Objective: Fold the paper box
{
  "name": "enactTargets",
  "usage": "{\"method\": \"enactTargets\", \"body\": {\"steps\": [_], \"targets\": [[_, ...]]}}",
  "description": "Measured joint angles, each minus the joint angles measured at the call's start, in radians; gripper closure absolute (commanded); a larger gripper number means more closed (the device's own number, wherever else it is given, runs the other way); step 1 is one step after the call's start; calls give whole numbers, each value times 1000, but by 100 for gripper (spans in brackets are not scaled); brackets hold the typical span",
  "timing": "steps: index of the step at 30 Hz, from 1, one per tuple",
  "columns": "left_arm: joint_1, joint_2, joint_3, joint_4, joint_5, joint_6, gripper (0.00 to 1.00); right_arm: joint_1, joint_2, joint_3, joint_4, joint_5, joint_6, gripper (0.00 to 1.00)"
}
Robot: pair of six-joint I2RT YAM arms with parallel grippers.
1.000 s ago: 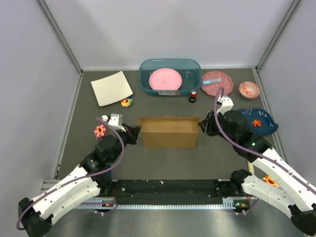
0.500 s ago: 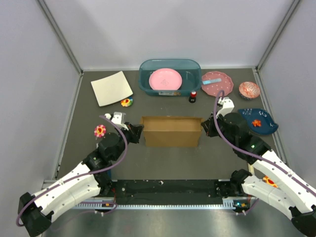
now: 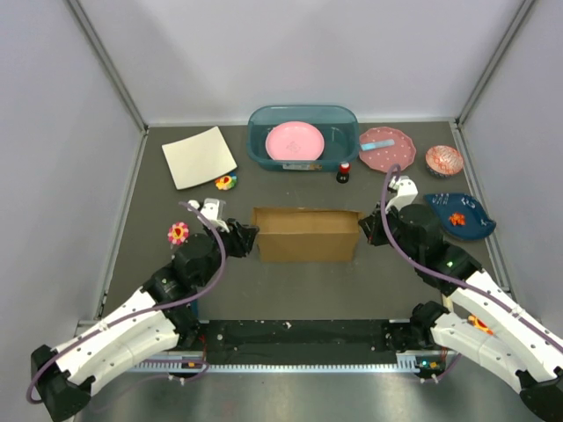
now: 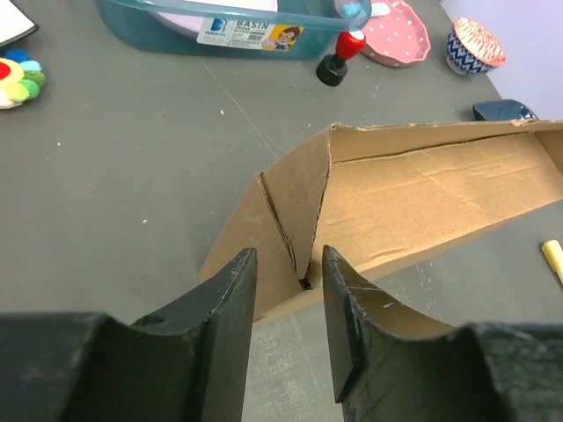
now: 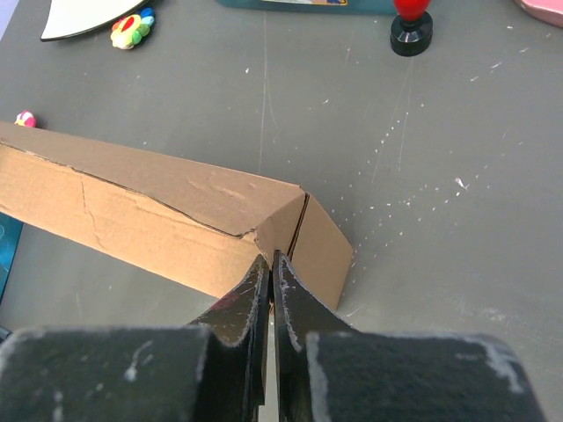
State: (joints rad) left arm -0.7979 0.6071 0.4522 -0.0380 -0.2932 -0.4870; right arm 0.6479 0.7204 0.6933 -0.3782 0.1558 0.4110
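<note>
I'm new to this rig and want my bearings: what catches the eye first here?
The brown paper box, partly folded with its walls up, sits mid-table. The left gripper straddles its left corner with jaws parted, while the right gripper is shut at its right corner. Behind it, at the back of the table, a teal basin holds a pink plate.
</note>
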Motion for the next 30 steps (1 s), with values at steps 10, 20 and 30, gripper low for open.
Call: {"method": "enactTargets", "body": {"steps": [10, 20, 30], "targets": [[0, -44, 91, -56, -47, 50, 50, 0, 1, 2, -3, 1, 0, 100], [0, 53, 132, -52, -61, 102, 55, 0, 1, 2, -3, 1, 0, 100], [0, 109, 139, -41, -72, 128, 70, 0, 2, 2, -3, 0, 0, 100]]}}
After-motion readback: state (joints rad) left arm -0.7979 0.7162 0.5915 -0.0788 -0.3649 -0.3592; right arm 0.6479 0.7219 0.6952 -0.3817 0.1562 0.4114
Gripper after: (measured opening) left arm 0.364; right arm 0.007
